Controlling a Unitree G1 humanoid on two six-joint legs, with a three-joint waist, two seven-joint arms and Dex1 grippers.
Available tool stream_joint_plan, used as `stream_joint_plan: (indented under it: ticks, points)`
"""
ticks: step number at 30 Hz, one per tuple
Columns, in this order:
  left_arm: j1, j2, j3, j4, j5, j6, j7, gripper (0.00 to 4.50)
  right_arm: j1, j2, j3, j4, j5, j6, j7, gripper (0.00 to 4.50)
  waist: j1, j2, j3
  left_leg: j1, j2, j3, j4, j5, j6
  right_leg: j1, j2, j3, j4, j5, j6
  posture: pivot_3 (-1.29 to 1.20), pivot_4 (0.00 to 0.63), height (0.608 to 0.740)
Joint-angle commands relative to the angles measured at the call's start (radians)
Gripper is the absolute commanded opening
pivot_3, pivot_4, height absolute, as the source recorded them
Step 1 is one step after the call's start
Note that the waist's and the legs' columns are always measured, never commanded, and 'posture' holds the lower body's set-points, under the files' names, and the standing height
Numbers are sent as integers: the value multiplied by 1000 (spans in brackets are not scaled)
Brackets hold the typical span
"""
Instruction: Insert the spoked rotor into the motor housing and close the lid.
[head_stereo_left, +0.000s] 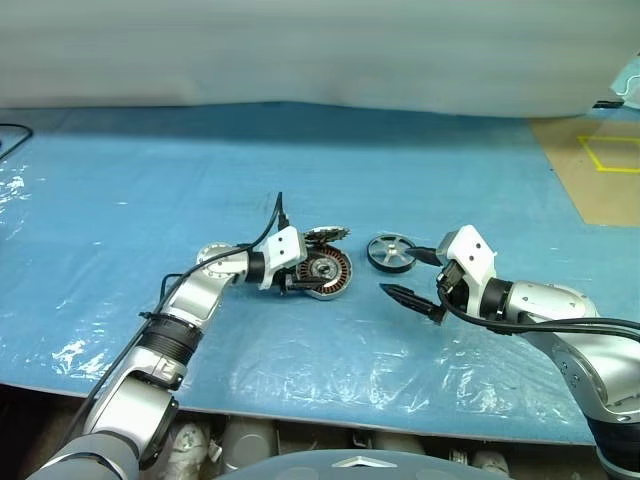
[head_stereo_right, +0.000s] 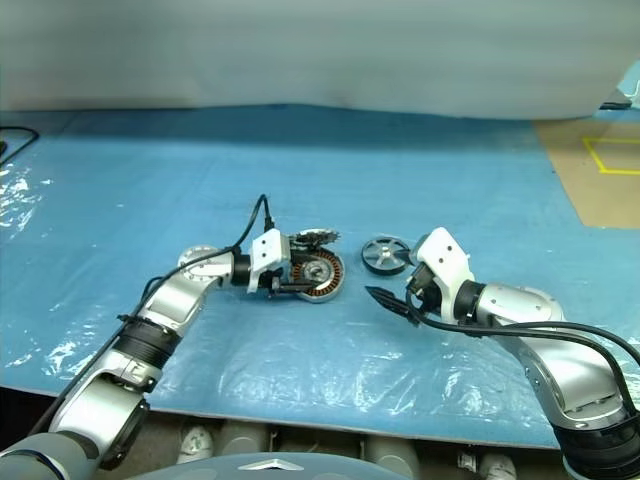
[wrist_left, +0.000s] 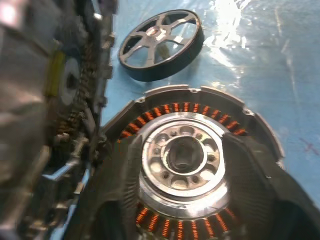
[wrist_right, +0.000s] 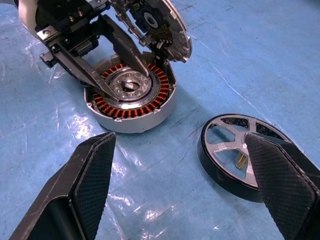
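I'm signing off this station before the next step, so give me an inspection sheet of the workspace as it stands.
Surface: blue plastic sheet, wrinkled, glossy.
Motor housing: on the sheet, copper windings exposed.
Lid: raised, tilted at the housing's far rim.
Spoked rotor: flat on the sheet beside the housing, not inserted.
Clutter: black cable at the sheet's left edge, pale blue-white item in the far right corner.
Left gripper: open, fingers over the housing's centre.
Right gripper: open, holding nothing, near the rotor.
Cables: black cable at the left wrist.
Surroundings: brown floor with yellow tape on the right.

Blue plastic sheet (head_stereo_left: 300, 180); tan floor (head_stereo_left: 600, 180) beyond
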Motion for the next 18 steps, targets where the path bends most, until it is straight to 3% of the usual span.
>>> stream_joint_plan:
  ticks: [1,14,18]
  points:
    - [-16,-2,4,16,16,-22,22,2681,-3,-8,-6,-30,-3,-20,2,4312,1,0,0,0,0,0,0,0,0,0,0,0,0,0,0,0,150,740]
    - [117,78,73,-266,-231,137,-145,2681,-30,-7,-27,-32,48,-20,45,4312,-1,0,0,-2,0,0,-1,0,0,-2,0,0,-1,0,0,0,150,740]
    - [185,133,128,-348,-329,220,-178,2732,-59,-10,3,-11,55,-27,79,3015,-2,0,0,-1,1,0,-1,0,0,-2,0,0,-1,0,0,0,150,740]
